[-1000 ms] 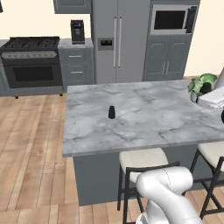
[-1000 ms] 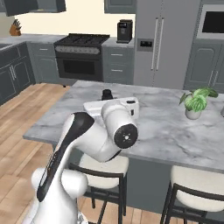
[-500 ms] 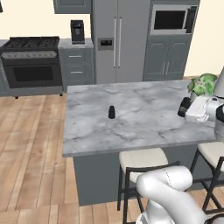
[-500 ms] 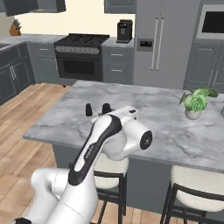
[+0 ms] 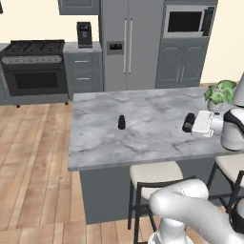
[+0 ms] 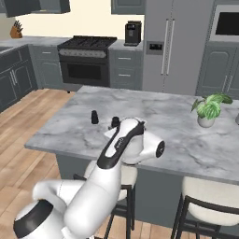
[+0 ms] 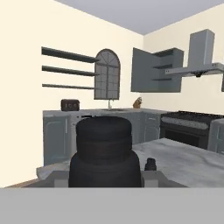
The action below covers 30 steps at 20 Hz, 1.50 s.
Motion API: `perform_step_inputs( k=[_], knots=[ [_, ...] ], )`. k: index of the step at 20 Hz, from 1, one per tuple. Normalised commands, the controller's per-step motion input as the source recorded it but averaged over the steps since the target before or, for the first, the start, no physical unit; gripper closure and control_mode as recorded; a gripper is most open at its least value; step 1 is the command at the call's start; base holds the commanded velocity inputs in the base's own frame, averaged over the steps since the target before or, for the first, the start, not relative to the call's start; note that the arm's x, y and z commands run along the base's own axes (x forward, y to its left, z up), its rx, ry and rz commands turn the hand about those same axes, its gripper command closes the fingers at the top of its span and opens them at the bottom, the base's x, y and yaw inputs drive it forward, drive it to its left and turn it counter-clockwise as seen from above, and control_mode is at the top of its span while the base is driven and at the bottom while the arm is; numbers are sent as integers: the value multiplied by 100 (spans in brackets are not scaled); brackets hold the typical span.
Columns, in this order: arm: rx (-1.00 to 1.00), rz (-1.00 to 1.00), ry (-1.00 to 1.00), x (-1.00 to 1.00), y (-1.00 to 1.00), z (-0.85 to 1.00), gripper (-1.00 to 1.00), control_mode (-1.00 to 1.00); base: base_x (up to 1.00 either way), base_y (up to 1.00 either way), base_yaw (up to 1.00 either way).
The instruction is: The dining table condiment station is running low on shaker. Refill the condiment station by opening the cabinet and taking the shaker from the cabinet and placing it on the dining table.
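My gripper (image 5: 187,123) is shut on a tiny black shaker (image 7: 104,144), which looms large and close in the hand view. It hangs well above the dining table (image 5: 143,107), a white marble island. A second, look-alike shaker (image 5: 121,122) stands upright on the marble to the left, apart from the gripper. From the right base, that standing shaker (image 6: 94,116) is just left of the gripper (image 6: 115,122). Far off in the hand view, the dark grey wall cabinet (image 7: 142,70) stands with its door open.
A potted plant (image 5: 220,93) sits on the table's right end, well away from the hand. Cushioned stools (image 5: 155,174) stand along the near side. The stove (image 5: 35,71), a coffee machine (image 5: 84,34) and the fridge (image 5: 126,43) line the far wall.
The hand has swung leftward over the marble, carrying the shaker lower and closer to the standing one.
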Motion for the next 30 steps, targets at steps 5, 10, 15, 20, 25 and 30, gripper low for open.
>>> perform_step_inputs(
  k=[5,10,15,20,25,30],
  knots=[
    [0,10,0,42,0,-46,100,-100,0,0,0],
    [0,10,0,40,0,-42,100,-100,0,0,0],
    [0,11,0,35,0,-50,100,-100,0,0,0],
    [-2,10,0,30,0,-48,100,-100,0,0,0],
    [-2,8,0,31,0,-45,100,-100,0,0,0],
    [-4,7,1,37,0,-48,100,-100,0,0,0]
  ],
)
